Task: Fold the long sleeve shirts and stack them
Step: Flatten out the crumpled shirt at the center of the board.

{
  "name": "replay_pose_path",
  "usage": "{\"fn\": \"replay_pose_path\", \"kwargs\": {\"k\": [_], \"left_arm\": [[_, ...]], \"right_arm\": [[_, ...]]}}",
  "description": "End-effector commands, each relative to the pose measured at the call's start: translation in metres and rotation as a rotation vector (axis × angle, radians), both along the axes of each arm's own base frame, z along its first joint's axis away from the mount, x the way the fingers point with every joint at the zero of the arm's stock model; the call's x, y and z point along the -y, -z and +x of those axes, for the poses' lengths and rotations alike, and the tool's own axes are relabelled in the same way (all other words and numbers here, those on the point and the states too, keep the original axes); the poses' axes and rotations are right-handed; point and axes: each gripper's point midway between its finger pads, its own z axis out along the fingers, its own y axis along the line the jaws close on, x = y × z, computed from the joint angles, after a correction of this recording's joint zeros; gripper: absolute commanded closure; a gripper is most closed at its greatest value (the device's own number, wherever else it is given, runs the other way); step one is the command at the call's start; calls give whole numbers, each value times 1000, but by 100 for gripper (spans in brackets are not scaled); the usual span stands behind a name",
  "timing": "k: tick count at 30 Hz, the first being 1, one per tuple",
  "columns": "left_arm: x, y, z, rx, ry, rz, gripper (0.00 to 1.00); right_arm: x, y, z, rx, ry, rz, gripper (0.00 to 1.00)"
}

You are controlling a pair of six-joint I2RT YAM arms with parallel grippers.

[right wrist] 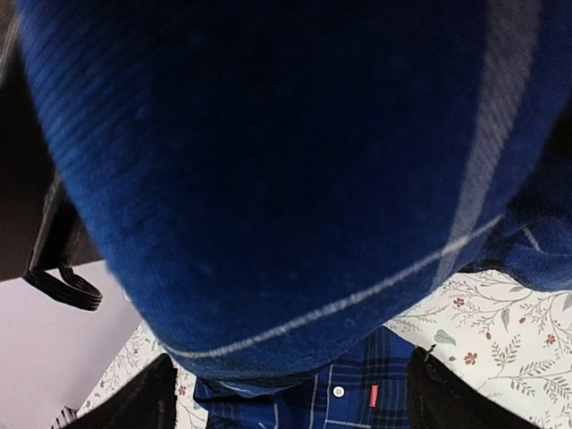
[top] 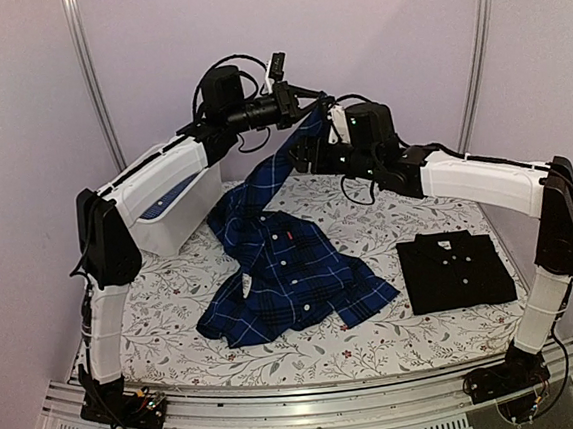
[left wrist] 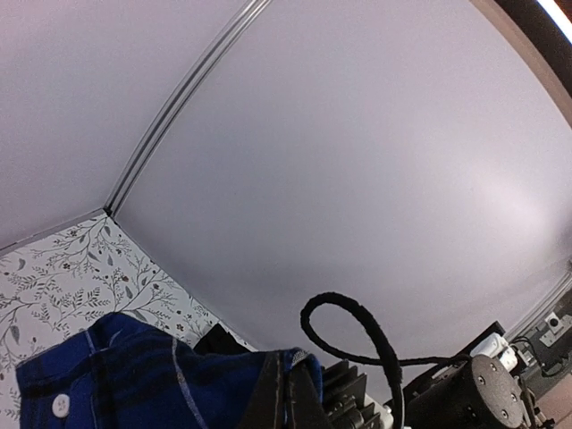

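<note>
Above the flowered bench [top: 164,310] my left jaws pinch the plaid shirt [top: 291,264] high, its cloth draping right beside my wide-spread right jaws.

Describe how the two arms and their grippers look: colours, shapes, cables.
The arms match. The left arm and right arm have white boxy link covers between bulky black joints, on black bases bolted to a silver rail. Black cables loop loosely near the wrists. The left gripper and right gripper are black. No markings can be made out.
</note>
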Motion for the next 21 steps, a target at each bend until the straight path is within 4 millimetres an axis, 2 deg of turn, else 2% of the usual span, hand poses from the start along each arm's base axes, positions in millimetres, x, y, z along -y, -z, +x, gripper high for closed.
{"fn": "replay_pose_path", "kwargs": {"k": [1, 5, 7, 11, 13, 14, 15, 17, 19, 21], "left_arm": [[6, -29, -39, 25, 124, -58, 100], [0, -32, -38, 29, 105, -62, 97], [-4, -33, -37, 32, 92, -64, 94], [-16, -33, -34, 35, 64, -63, 87], [-25, -31, -30, 27, 33, -52, 71], [-31, -31, -30, 26, 8, -47, 56], [-38, -28, -29, 25, -18, -36, 45], [-56, -25, -32, 38, -82, -1, 31], [-77, -18, -40, 38, -142, 35, 24], [-102, 5, -45, 4, -222, 107, 23]], "right_arm": [[-7, -2, 12, 21, 1, 27, 28], [12, 1, 24, 7, 55, 32, 80], [27, -2, 31, 4, 83, 40, 98], [55, -8, 44, 7, 129, 49, 100], [68, -11, 48, 13, 149, 44, 100], [74, -12, 51, 12, 160, 43, 100], [82, -14, 53, 15, 169, 46, 100], [97, -16, 59, 14, 192, 44, 100], [106, -18, 62, 9, 178, 45, 100], [115, -18, 66, 5, 183, 40, 100]]}}
